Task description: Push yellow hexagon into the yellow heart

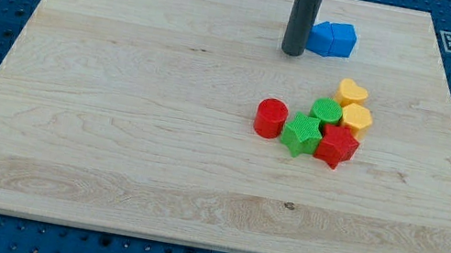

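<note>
Yellow hexagon [357, 120] sat at the right end of a tight cluster right of the board's centre, touching the yellow heart [352, 93] just above it. Nearest the view's bottom in that cluster lay the red star [336, 147] and, to its left, the green star [301, 133], with the red cylinder [271, 118] standing a little apart at the cluster's left. A green block [327, 112], its shape hard to make out, was wedged between the stars and the yellow pair. Farther up, near the top edge of the wooden board [114, 125], lay a blue block [332, 38]. My tip [291, 53] rested just left of that blue block, well apart from the hexagon, holding nothing, being a bare rod.
</note>
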